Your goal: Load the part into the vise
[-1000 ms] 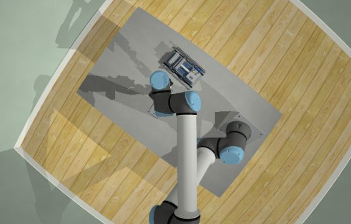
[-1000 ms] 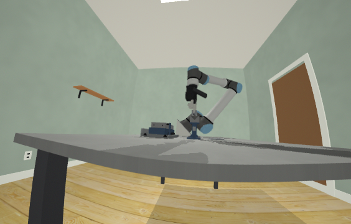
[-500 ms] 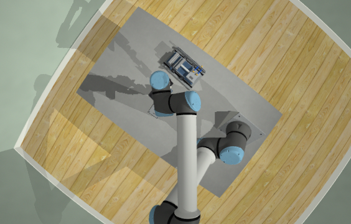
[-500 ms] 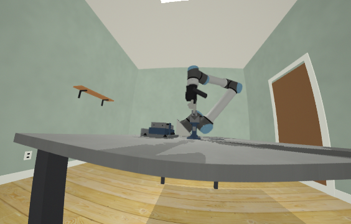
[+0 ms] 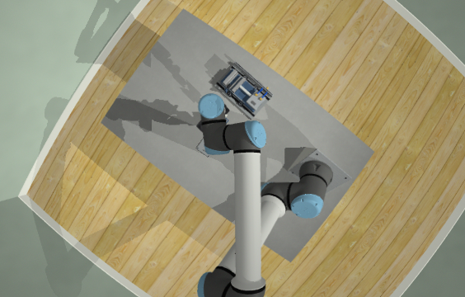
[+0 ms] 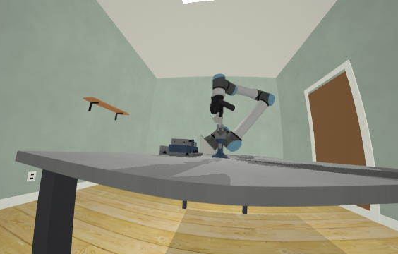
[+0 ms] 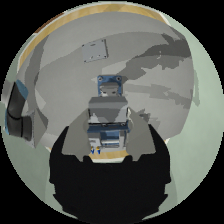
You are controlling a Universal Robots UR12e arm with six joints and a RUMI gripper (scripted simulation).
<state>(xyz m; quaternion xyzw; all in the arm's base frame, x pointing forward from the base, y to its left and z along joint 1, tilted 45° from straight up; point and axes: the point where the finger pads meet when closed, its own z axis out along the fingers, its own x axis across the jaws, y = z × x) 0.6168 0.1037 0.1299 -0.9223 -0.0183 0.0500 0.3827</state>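
The part (image 7: 107, 104), a grey block, is between my fingertips in the wrist view, right over the V-block's blue stand (image 6: 220, 149) (image 7: 102, 79). My gripper (image 6: 220, 125) (image 7: 108, 108) points down and is shut on the part, low at the top of the V-block. I cannot tell whether the part rests fully in the V. The slot cannot be made out. The vise (image 5: 246, 90) (image 6: 181, 148) (image 7: 110, 138) stands beside the V-block and is partly hidden in the wrist view behind the part. Its low bars and work stop are too small to tell.
The infeed plate (image 7: 94, 50) lies on the table with no block on it, on the far side of the V-block from the vise. The arm's base (image 5: 316, 171) stands near one end of the table. The forearm (image 5: 248, 214) reaches out past the table edge.
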